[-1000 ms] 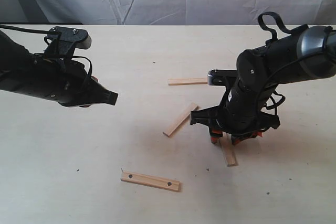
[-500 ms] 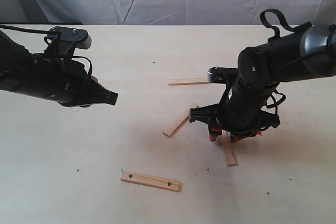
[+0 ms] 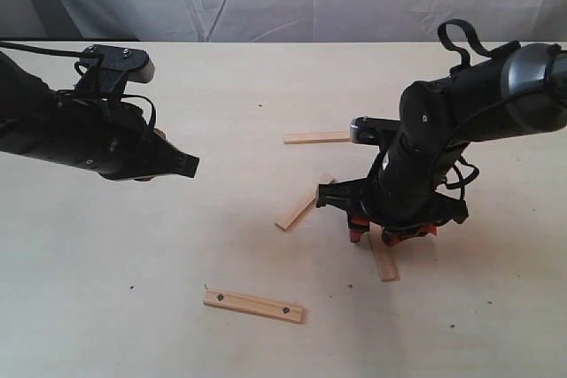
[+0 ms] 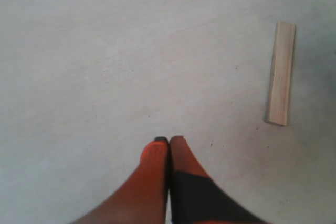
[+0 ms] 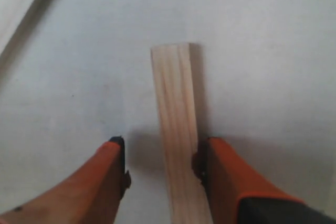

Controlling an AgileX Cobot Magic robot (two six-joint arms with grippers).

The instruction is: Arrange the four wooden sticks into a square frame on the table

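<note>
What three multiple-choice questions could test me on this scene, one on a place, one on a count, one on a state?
1. Where does the dotted stick lie?
A) alone, nearest the exterior view's bottom edge
B) under the right arm
C) on the cloth

2. How many wooden sticks lie on the table?
A) two
B) four
C) six

3. How do the left arm's jaws stand?
A) wide open
B) shut, empty
C) shut on a stick

Answers: 1 A, it lies apart from the rest; 2 B, four separate strips show; 3 B, their orange tips meet with nothing between.
</note>
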